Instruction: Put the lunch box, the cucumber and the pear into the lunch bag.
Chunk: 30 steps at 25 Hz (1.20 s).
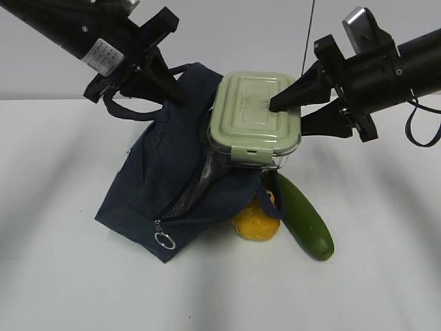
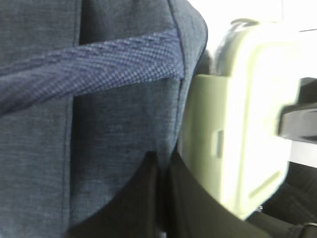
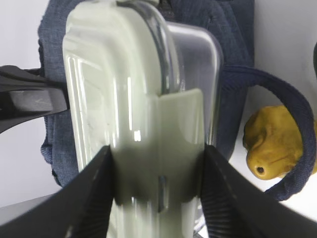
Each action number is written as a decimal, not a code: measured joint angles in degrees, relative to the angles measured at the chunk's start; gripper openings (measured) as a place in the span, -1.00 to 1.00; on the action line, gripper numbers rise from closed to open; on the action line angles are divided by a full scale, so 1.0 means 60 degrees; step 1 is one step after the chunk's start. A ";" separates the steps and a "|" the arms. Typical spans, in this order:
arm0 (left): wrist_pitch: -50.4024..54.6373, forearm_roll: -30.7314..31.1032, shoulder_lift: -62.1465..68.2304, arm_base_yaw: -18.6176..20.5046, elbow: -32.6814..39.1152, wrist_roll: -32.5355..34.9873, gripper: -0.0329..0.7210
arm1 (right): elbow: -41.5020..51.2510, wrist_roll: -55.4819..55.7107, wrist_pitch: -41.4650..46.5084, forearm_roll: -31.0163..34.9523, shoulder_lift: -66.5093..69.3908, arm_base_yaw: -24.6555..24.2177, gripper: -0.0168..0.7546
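With the right gripper [image 1: 293, 114] clamped on the lunch box [image 1: 255, 117] at the lunch bag [image 1: 162, 183] mouth and the left gripper [image 1: 165, 76] pinching the bag's rim closed-jawed, a slack rim could snag the box.

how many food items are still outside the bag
2: the pear on the table against the lunch bag, and the cucumber right beside it. Others may be hidden behind the bag.
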 joint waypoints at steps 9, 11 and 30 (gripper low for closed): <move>0.0310 -0.3064 0.0000 0.0000 0.0000 0.1965 -0.89 | 0.0000 0.0234 -0.0286 -0.0278 0.0000 0.0224 -0.03; 0.0491 -0.3593 0.0000 0.0000 0.0000 0.2279 -0.89 | 0.0000 0.0275 -0.0286 -0.0245 0.0000 0.0245 -0.03; 0.0821 -0.4154 0.0000 0.0000 0.0000 0.2651 -0.89 | -0.1174 0.0026 -0.0166 0.1209 0.0747 0.1409 -0.03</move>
